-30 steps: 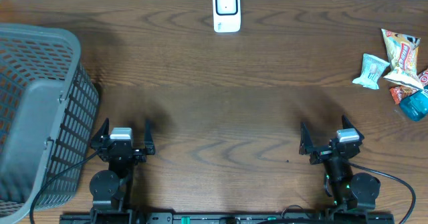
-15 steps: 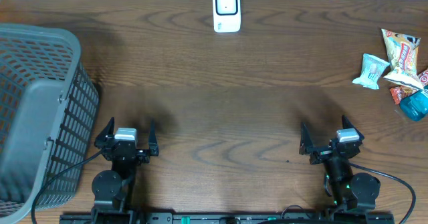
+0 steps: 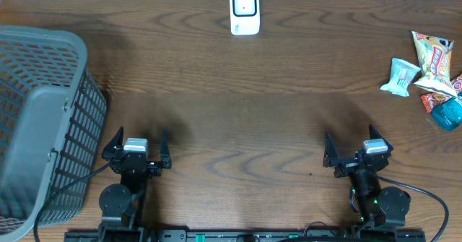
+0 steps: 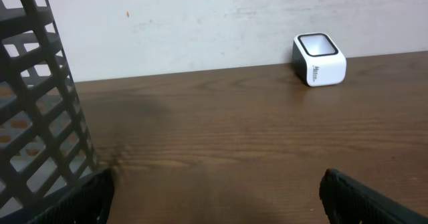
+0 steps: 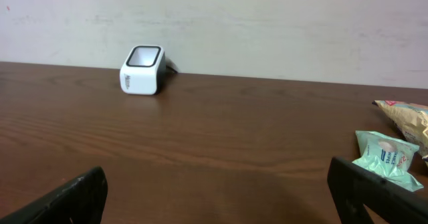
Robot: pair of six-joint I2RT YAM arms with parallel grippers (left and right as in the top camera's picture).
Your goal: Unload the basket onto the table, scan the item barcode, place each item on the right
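i see two claws, left claw [image 3: 141, 135] at 7 o'clock and right claw [image 3: 349, 139] at 5, both spread wide over the table [image 3: 245, 119]. one scanner [image 3: 245, 11] stands at 12. the packets [image 3: 432, 58], four as far as i can tell, lie bunched at 3. one basket [image 3: 43, 119] sits at 9.

Shop-checkout setup — scanner [image 3: 245, 11], basket [image 3: 40, 126], snack packets [image 3: 433, 58].

White scanner [image 3: 245, 11] mid-back; snack packets [image 3: 433, 60] far right.
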